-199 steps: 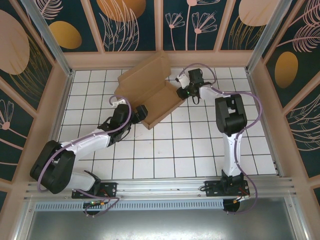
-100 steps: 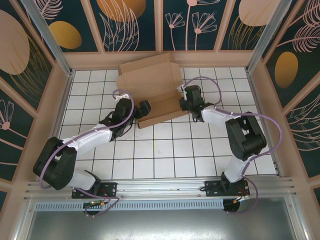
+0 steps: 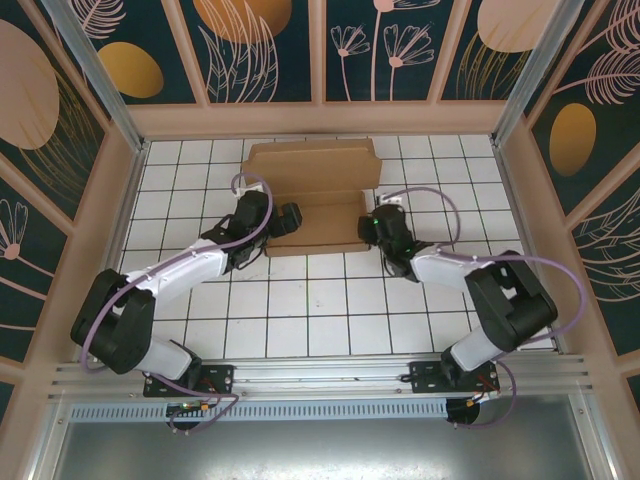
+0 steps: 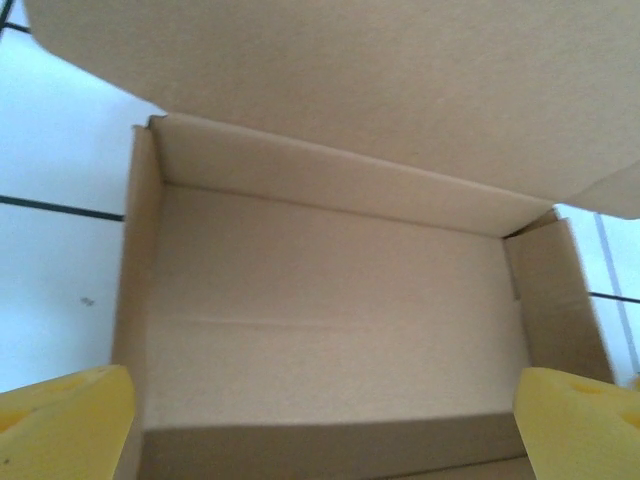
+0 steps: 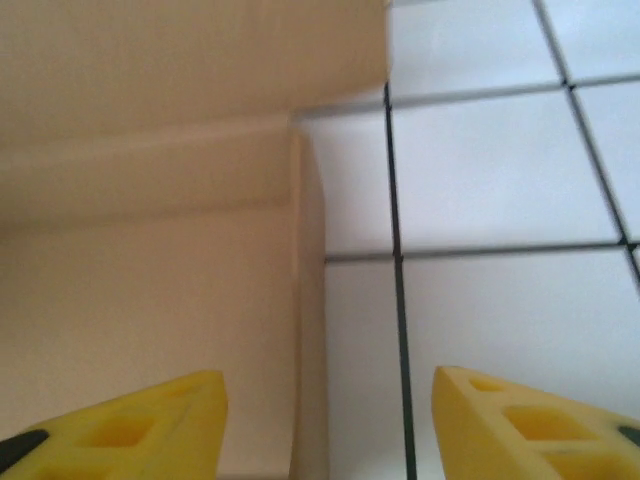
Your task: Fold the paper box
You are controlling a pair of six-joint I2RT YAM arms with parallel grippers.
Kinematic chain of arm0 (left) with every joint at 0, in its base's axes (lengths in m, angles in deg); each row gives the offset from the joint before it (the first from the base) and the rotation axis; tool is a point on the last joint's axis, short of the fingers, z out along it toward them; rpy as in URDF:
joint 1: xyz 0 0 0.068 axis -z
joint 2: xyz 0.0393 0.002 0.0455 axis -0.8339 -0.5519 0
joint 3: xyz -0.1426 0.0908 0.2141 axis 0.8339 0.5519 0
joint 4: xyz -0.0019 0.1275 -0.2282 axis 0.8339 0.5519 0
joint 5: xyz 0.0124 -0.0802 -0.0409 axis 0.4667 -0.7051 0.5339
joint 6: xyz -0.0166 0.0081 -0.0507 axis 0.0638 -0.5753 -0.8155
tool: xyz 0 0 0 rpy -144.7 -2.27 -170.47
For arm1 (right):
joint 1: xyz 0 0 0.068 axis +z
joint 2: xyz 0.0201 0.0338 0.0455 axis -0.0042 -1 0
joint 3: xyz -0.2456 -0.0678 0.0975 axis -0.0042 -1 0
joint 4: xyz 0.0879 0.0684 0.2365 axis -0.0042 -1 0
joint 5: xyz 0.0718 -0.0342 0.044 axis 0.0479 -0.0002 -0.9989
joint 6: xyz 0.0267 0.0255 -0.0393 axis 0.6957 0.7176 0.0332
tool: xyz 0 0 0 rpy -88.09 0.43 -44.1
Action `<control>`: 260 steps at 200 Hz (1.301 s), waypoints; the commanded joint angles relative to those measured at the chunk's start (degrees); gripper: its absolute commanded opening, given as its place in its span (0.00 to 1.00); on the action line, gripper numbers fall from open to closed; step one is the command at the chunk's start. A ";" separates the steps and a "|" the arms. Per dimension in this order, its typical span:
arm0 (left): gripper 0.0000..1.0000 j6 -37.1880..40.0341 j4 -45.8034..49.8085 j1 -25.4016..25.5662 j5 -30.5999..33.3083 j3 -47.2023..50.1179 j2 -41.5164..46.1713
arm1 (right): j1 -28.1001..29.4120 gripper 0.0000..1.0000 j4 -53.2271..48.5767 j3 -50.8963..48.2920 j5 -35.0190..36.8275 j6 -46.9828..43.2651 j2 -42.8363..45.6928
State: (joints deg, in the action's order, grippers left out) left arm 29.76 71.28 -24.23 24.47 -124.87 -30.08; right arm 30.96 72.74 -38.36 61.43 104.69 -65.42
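Box (image 3: 315, 195) now turned square to grid, upper centre. Left gripper (image 3: 288, 218) and right gripper (image 3: 368, 228) at its ends, both gaping.

There is one paper box (image 3: 312, 178), lying ahead of two claws: one left gripper (image 3: 289, 217) and one right gripper (image 3: 367, 228). Each claw carries two yellow fingers (image 4: 62, 420), four altogether. One tiled table (image 3: 330, 300) lies beneath both.

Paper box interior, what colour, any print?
The paper box is plain brown, unprinted; shows best in left wrist view.
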 commanded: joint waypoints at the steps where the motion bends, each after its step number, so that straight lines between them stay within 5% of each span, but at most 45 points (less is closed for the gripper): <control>1: 0.94 2.24 8.12 -0.47 2.84 -2.78 -1.43 | -4.59 0.60 6.24 -1.04 -7.09 -2.42 4.73; 55: 0.73 4.36 13.63 -4.91 -1.28 -5.30 -6.28 | -7.16 0.62 6.41 1.67 -14.14 -2.62 2.16; 139: 0.48 4.70 15.47 -6.16 -1.81 -10.98 -18.39 | -6.81 0.64 4.87 1.63 -13.47 -2.90 0.44; 177: 0.38 4.68 14.71 -6.32 -0.86 -11.83 -21.49 | -6.16 0.64 3.52 2.52 -11.64 -4.49 -0.52; 221: 0.07 4.83 14.28 -6.35 -1.49 -12.37 -23.01 | -4.74 0.64 -2.19 7.26 -10.68 -6.81 -3.56; 260: 0.00 5.21 13.52 -6.28 -1.46 -11.36 -22.68 | -1.07 0.62 -15.13 18.27 -2.88 -7.37 -11.15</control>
State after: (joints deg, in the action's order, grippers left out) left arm 34.61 85.16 -30.26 23.10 -136.04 -52.22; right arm 27.84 67.12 -26.63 52.40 98.51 -72.37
